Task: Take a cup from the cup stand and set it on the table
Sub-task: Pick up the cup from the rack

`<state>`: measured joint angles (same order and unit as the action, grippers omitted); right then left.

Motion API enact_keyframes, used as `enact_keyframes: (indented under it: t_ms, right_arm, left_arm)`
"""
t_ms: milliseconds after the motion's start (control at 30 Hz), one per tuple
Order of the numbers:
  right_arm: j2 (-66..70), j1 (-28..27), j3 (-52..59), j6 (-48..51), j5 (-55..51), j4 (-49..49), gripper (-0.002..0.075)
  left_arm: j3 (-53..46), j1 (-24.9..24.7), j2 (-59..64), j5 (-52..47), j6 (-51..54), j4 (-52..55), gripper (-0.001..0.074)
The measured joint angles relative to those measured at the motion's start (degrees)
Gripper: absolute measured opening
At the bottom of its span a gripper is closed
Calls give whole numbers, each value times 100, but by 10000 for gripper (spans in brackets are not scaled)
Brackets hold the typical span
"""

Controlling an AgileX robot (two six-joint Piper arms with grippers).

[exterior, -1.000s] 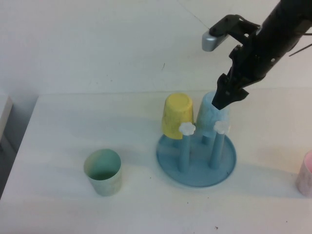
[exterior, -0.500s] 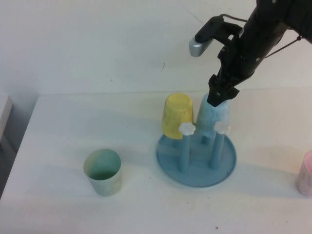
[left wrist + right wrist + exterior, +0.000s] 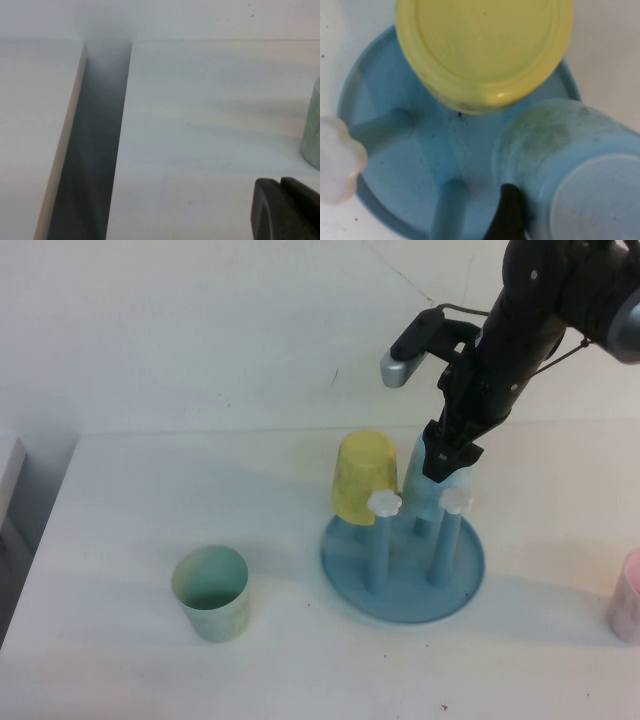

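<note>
Wide white counter [image 3: 150, 530] underneath everything, plain and scuffed. On it, right of centre, the round blue cup stand [image 3: 403, 570] with upright pegs topped by white flower caps [image 3: 383, 504].

Inverted on a rear peg, the light blue cup [image 3: 424, 480], base up, long axis vertical, mouth down toward the tray. Directly above and onto it, the right gripper [image 3: 448, 455], pointing steeply downward from the upper right. In the right wrist view, one dark finger [image 3: 507, 212] just beside the cup's [image 3: 570, 175] wall, on the side facing the stand's middle; second finger hidden, so cannot tell whether clenched on the cup or released.

Far nearer arm: the right. Left gripper [image 3: 287, 210] parked low over bare counter by the left edge, fingers closed together, holding nothing.

Judged next: a straight lift along the peg's axis, then clear sideways.

In the way: yellow cup [image 3: 364, 476] inverted just beside, nearly touching. Front flower cap [image 3: 455, 500] near the blue cup's lower wall. Well apart: pale green cup [image 3: 211, 592] upright at left, pink cup [image 3: 628, 600] at the right edge.
</note>
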<state>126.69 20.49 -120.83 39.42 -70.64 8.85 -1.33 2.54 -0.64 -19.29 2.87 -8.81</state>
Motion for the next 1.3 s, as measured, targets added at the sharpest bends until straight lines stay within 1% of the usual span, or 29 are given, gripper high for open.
enact_keyframes:
  t_ms: [333,433,667,933,1233,1300]
  right_arm:
    - [118,0,-55,10,0,11,575]
    - [179,0,-97,10,0,32,558]
    - [226,0,-174,10,10,80,558]
    - [205,0,-382,-152,-1,-90,557]
    - [-875,-164,-441,-469,-1,-123,557]
    - [-1178,-172,-405,-510,-1,19,557]
  left_arm:
    - [0,0,0,0,0,0,-3]
    - [0,0,0,0,0,-9,-3]
    - [0,0,0,0,-13,-9,-3]
    - [0,0,0,0,-13,-9,-3]
    - [0,0,0,0,-13,-9,-3]
    - [0,0,0,0,-13,-9,-3]
